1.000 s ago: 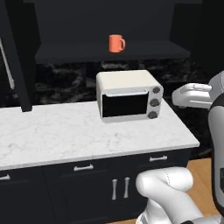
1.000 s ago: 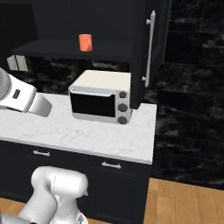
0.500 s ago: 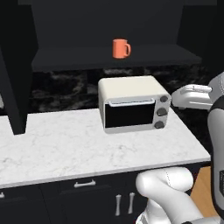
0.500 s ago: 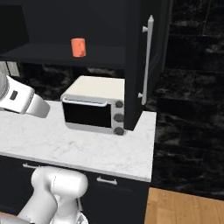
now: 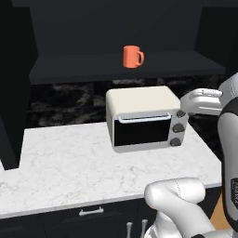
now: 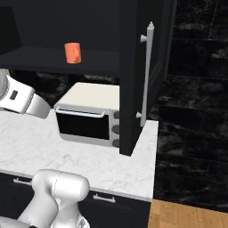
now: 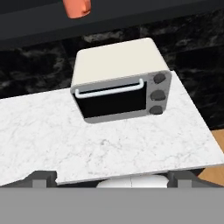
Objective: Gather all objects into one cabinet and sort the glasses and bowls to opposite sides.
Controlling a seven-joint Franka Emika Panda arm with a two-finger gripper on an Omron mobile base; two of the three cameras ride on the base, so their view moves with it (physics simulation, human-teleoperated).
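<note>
orange mug is seen upright on the open cabinet's shelf, handle toward the right in the left base view, set back from the shelf's front edge, with free shelf on both sides. in the hand view the mug is cut by the top edge.

cabinet door stands swung open at the right end, edge-on to the right base camera, long silver bar handle vertical; its lower corner hangs just in front of the toaster oven's knob side from that angle.

cream toaster oven sits on the white marble bench, below the shelf and under the mug, toward the bench's right end. wide bare marble is left in front of it and to its left; only a narrow strip to its right before the bench edge.

claw: two dark tips at the bottom corners of the hand view, spread fully wide, nothing between them, pulled back at the bench's front edge, facing the oven.

backsplash is black veined stone; lower cabinets are black with short silver pulls; wood floor shows at the right.
</note>
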